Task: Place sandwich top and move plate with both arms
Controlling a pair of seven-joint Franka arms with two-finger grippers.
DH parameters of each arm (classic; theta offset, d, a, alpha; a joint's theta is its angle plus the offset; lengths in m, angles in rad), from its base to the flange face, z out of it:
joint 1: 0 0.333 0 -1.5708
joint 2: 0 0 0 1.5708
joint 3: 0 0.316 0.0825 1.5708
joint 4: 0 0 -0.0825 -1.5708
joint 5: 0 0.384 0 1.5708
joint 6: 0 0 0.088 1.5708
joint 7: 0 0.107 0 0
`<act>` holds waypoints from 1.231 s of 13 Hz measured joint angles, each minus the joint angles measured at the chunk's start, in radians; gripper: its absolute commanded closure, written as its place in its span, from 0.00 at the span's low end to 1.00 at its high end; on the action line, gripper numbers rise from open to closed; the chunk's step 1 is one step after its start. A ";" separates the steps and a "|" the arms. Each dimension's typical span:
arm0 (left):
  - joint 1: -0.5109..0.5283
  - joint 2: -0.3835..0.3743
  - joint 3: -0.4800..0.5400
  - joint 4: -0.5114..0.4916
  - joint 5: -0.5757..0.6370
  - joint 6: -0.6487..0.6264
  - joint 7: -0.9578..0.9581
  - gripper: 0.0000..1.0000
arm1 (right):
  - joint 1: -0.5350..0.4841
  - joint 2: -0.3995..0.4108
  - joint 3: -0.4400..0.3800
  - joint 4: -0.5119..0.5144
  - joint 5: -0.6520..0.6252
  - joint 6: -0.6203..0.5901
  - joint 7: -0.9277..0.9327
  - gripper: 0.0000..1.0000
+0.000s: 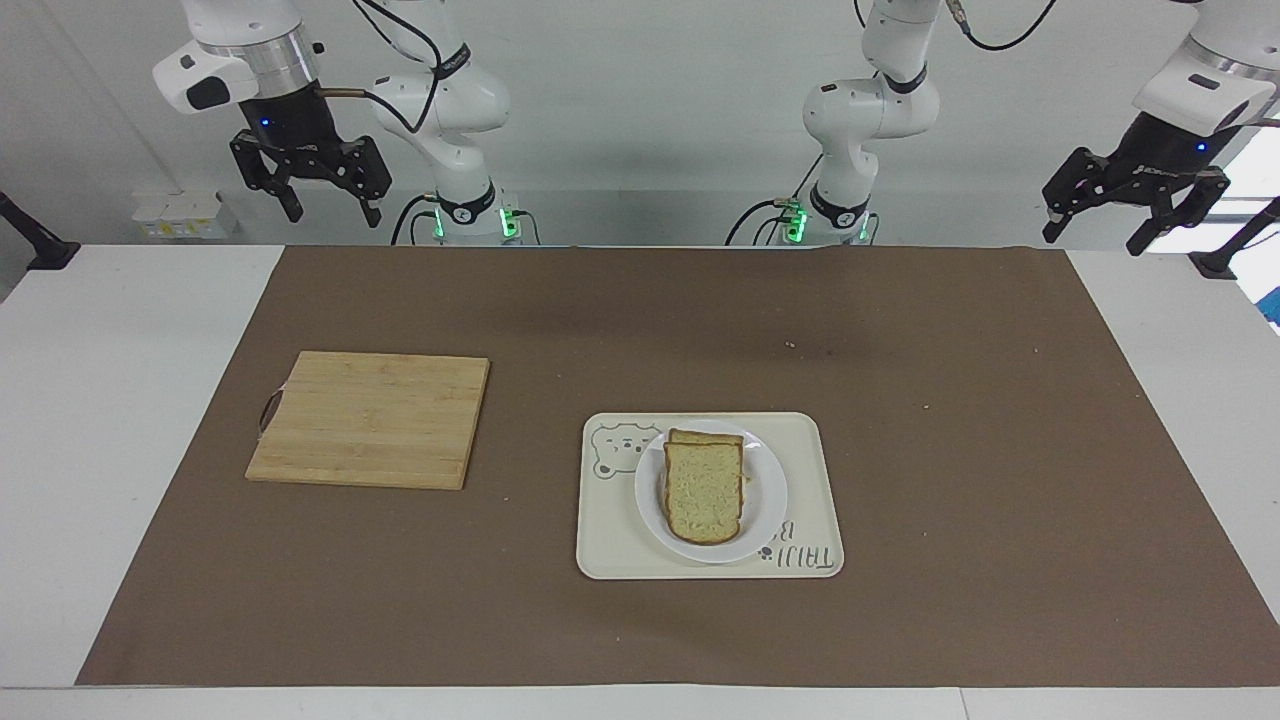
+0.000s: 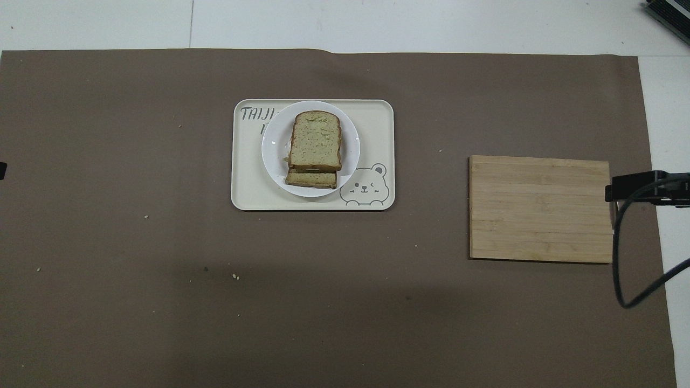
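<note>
The sandwich top (image 1: pixel 704 492) (image 2: pixel 315 139), a plain slice with a brown crust, lies on a stacked sandwich on the small white plate (image 1: pixel 770 500) (image 2: pixel 351 145). A lower slice (image 1: pixel 705 437) sticks out from under it toward the robots. The plate sits on a cream bear tray (image 1: pixel 812 470) (image 2: pixel 377 124). My right gripper (image 1: pixel 333 215) hangs open and empty, high over the table's edge by the robots at the right arm's end. At the left arm's end my left gripper (image 1: pixel 1095 240) is also up in the air, open and empty. Neither touches anything.
A bamboo cutting board (image 1: pixel 370 418) (image 2: pixel 539 207) lies on the brown mat toward the right arm's end. A black cable (image 2: pixel 625 269) and part of the right arm's hand show over the board's outer edge in the overhead view. Crumbs dot the mat.
</note>
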State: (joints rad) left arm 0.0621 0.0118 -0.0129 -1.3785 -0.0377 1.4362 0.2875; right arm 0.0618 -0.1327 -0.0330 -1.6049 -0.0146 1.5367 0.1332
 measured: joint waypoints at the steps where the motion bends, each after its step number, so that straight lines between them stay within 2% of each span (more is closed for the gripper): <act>1: 0.001 -0.005 -0.007 0.000 0.013 -0.022 -0.002 0.00 | 0.000 0.000 0.000 0.000 0.000 0.000 0.000 0.00; 4: -0.006 -0.011 -0.009 0.000 0.018 -0.041 -0.004 0.00 | 0.000 0.000 0.000 0.000 0.000 0.000 0.000 0.00; 9: -0.075 -0.012 0.060 -0.001 0.018 -0.061 -0.006 0.00 | 0.000 0.000 0.000 0.000 0.000 0.000 0.000 0.00; 16: -0.079 -0.024 0.079 -0.003 0.018 -0.113 -0.065 0.00 | 0.000 0.000 0.000 0.000 0.000 0.000 0.000 0.00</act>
State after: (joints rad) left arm -0.0171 -0.0123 0.0661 -1.3818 -0.0197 1.3232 0.2228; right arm 0.0618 -0.1328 -0.0330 -1.6049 -0.0146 1.5367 0.1332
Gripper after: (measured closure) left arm 0.000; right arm 0.000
